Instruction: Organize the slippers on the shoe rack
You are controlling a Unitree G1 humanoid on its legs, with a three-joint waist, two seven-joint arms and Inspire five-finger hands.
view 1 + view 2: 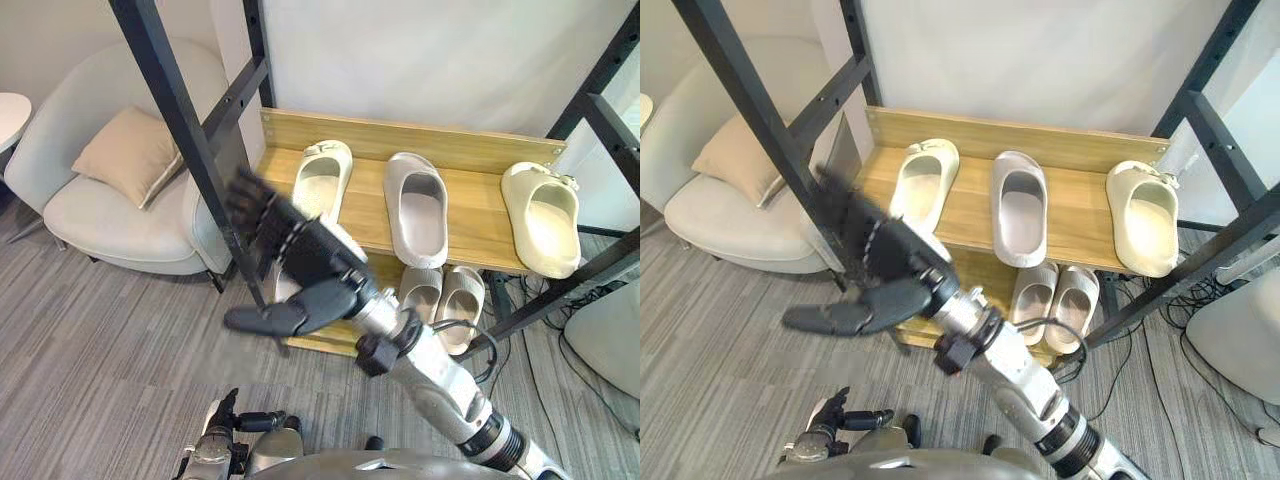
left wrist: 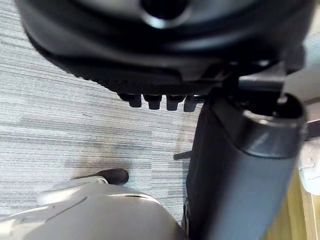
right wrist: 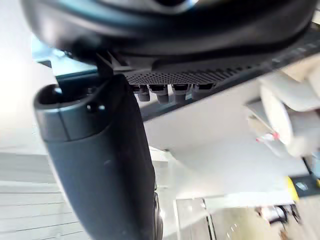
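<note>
Wood-toned planks of the black-framed shoe rack (image 1: 470, 150) were seen carrying three slippers in a row on the upper tier: a cream foam slipper (image 1: 322, 178) at the left end, a grey-mauve foam slipper (image 1: 418, 208) in the middle and a second cream foam slipper (image 1: 545, 218) at the right end. The two cream ones were kept well apart by the grey one between them, so the pair was judged not yet matched up. On the lower tier a pair of small beige slippers (image 1: 442, 300) was parked side by side, touching, and that pair looked already sorted. The robot's right hand (image 1: 300, 250) was raised in front of the rack's left post with fingers spread straight and thumb out; nothing was held in it, a pose judged to suit a reach towards the left cream slipper. The left hand (image 1: 228, 418) was kept low by the body, and it was open
</note>
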